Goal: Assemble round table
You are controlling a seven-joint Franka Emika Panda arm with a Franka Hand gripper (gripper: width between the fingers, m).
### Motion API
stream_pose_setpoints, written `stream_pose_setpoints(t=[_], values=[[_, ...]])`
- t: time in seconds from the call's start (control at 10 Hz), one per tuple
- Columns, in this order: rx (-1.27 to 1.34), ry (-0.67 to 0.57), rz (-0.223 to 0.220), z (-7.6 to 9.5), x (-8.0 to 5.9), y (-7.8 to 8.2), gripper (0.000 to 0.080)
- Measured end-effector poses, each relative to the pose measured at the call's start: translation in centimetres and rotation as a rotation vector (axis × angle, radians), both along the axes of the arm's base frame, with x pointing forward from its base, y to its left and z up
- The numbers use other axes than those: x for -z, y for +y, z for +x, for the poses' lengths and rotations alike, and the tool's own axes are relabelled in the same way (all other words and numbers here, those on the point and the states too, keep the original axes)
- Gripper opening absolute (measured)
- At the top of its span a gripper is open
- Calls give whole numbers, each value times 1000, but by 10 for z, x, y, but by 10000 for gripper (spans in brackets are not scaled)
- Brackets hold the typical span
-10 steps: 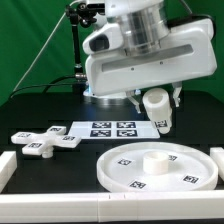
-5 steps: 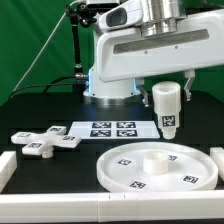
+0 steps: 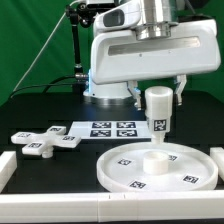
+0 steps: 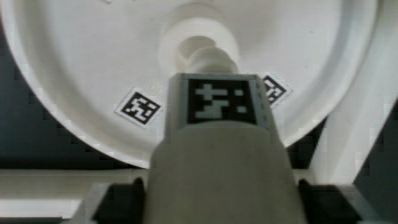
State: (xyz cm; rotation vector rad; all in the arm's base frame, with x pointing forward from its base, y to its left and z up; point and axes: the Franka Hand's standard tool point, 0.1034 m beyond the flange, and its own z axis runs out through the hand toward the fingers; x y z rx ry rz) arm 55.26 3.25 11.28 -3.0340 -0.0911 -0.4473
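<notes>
Leg (image 3: 157, 115) is upright with its long axis vertical, lower end pointing down, just above the centre hub of the disc (image 3: 112, 168). Only markings are square black-and-white tags on leg, disc, foot and marker board. Gripper (image 3: 157, 96) fingers are clamped on the leg's top. Foot (image 3: 45, 141) lies flat beside the marker board (image 3: 112, 128).
</notes>
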Motion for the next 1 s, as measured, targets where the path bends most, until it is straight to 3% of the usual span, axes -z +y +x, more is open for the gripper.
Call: stream_pose_setpoints(t=[1.0], values=[[-33,19,-8,0,20,4,409]])
